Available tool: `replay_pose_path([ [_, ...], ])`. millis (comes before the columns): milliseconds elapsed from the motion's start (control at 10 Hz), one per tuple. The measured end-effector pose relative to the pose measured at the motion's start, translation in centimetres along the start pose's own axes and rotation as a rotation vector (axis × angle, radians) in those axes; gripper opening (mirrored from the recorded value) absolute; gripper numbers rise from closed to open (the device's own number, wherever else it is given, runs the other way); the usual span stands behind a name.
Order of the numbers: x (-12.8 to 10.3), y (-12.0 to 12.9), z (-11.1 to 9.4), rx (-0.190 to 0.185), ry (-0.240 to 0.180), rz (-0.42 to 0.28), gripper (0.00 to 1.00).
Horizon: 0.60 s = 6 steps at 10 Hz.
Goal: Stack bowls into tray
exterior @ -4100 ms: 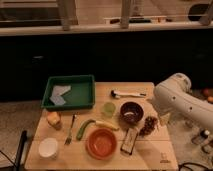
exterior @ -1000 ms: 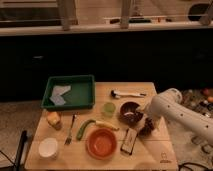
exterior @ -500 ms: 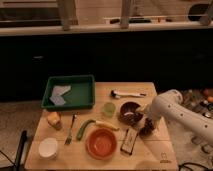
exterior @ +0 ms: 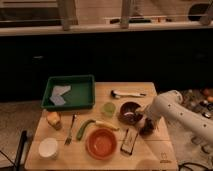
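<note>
The dark brown bowl (exterior: 129, 112) sits on the wooden table right of centre. The wider orange-red bowl (exterior: 102, 143) sits near the front edge. The dark green tray (exterior: 69, 92) lies at the back left with a pale card in it. My gripper (exterior: 141, 119) reaches in from the right on a white arm (exterior: 172, 109) and sits low at the brown bowl's right rim.
A pale green cup (exterior: 108, 109) stands left of the brown bowl. A banana (exterior: 106, 125), green vegetable (exterior: 85, 129), fork (exterior: 71, 129), white cup (exterior: 49, 147), fruit (exterior: 53, 119), dark packet (exterior: 129, 142), reddish cluster (exterior: 148, 126) and a utensil (exterior: 126, 93) lie about.
The arm has come down to the brown bowl's rim. Over the last second it has barely moved.
</note>
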Motion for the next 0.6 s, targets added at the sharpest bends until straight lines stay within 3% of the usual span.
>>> replay_pose_path([
  [200,-0.1,0.2,0.2,-0.015,0.006,-0.005,0.8],
  [600,-1.0,-1.0,-1.5,-0.1,0.075,-0.056,0.8],
])
